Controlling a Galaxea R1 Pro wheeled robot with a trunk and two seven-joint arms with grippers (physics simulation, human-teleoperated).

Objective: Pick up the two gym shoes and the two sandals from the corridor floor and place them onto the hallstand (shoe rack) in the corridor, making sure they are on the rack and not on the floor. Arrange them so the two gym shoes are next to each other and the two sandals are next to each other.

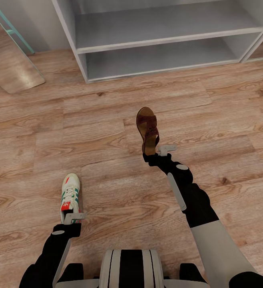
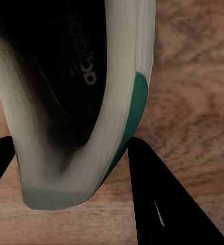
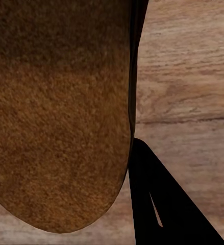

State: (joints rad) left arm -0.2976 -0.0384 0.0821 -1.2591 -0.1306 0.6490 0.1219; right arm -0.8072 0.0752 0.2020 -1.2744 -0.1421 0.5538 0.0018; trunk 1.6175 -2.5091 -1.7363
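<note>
The pale grey-white hallstand with 2 long open shelf levels (image 1: 163, 40) stands at 12 o'clock in the head view, its open front facing the robot across a stretch of light brown wood-grain plank floor (image 1: 39, 132). Both shelves look bare where they show.

The right arm reaches toward 12 o'clock, and its gripper (image 1: 155, 151) holds 1 dark-brown strappy leather sandal with a tan footbed (image 1: 147, 130) by the heel end. The sandal's long axis runs toward 12 o'clock, toe pointing at the rack, so the coming placement is likely a straight push forward from this arm, which is the nearer to the shelves. In the right wrist view the sandal's tan footbed (image 3: 55, 112) lies against a black finger (image 3: 157, 204), so the fingers appear clamped on it.

The left arm sits lower, at 7 o'clock, bent close to the trunk. Its gripper (image 1: 72, 218) holds 1 white lace-up gym shoe with green stripes and red-orange patches (image 1: 69, 194) by the heel, toe toward 12 o'clock. The left wrist view shows the shoe's heel (image 2: 55, 196) between 2 black fingers (image 2: 163, 204), closed on it.
</note>
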